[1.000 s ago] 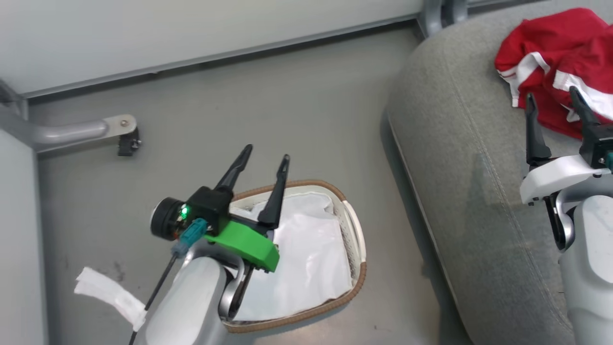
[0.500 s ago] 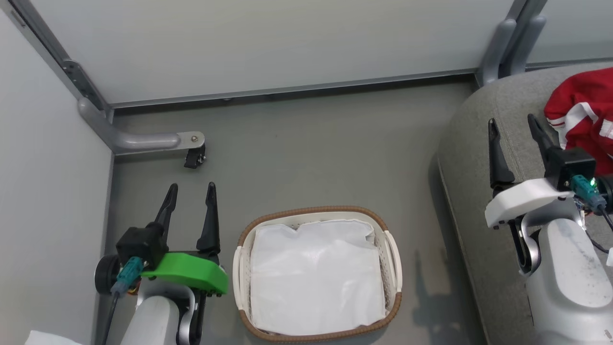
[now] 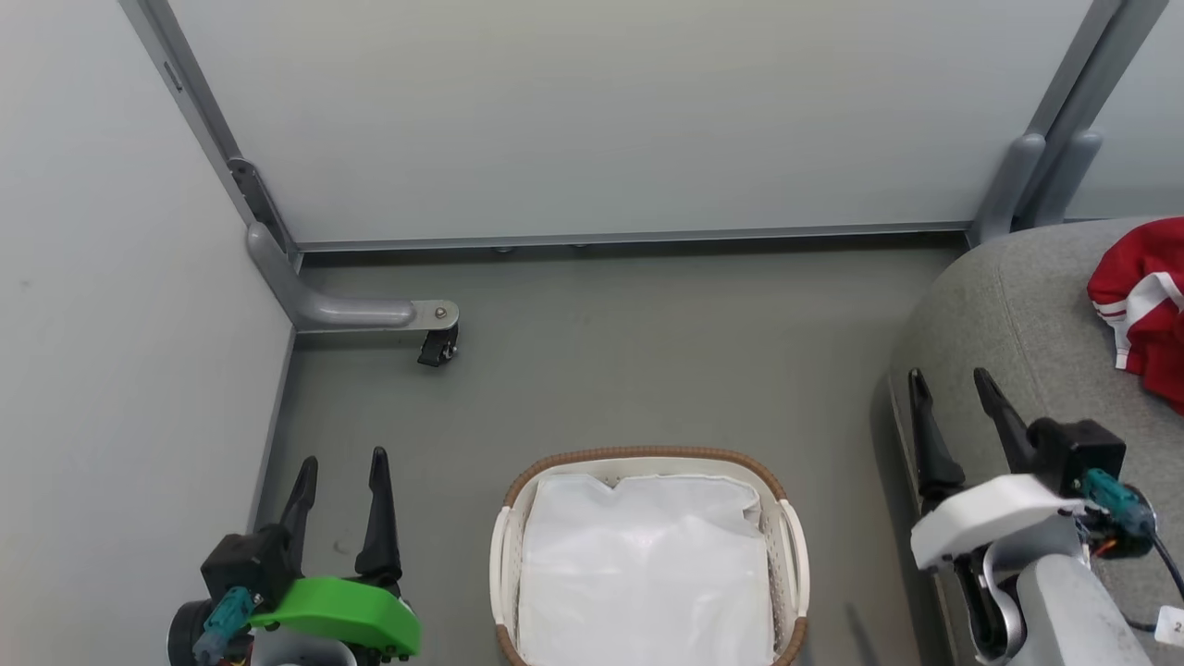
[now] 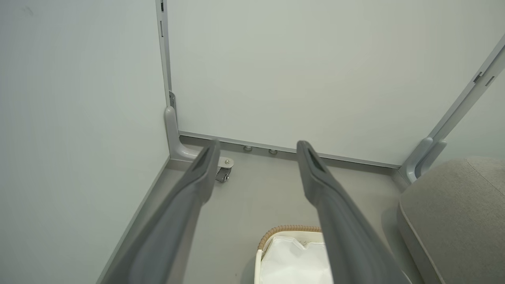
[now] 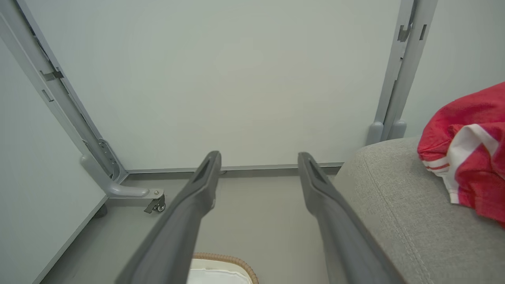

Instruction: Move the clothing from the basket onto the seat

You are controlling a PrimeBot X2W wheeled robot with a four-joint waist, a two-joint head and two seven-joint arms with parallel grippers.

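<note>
Currently, the clothing [image 3: 1142, 305] lies as a crumpled red heap with white stripes on the seat [image 3: 1017, 333], at the right edge of the head view, where the frame cuts it off. Its white-striped hem faces left, toward the rounded end of the seat; no long axis can be read from the bunched, cropped fabric. The basket [image 3: 647, 455] stands on the floor [image 3: 601, 370] between the two grippers, well apart from the clothing and near the seat without touching it. Its brown rim curves across the far end and its handles sit at left and right. Its near end is cut off by the bottom edge, so its long axis cannot be determined. A white liner [image 3: 643, 564] covers its interior. The left gripper [image 3: 343, 458] hovers above the floor, left of the basket, fingers apart and empty, pointing toward the far wall panel [image 3: 601, 120]. The right gripper [image 3: 948, 375] hovers at the seat's left edge, fingers apart and empty, pointing the same way.
</note>
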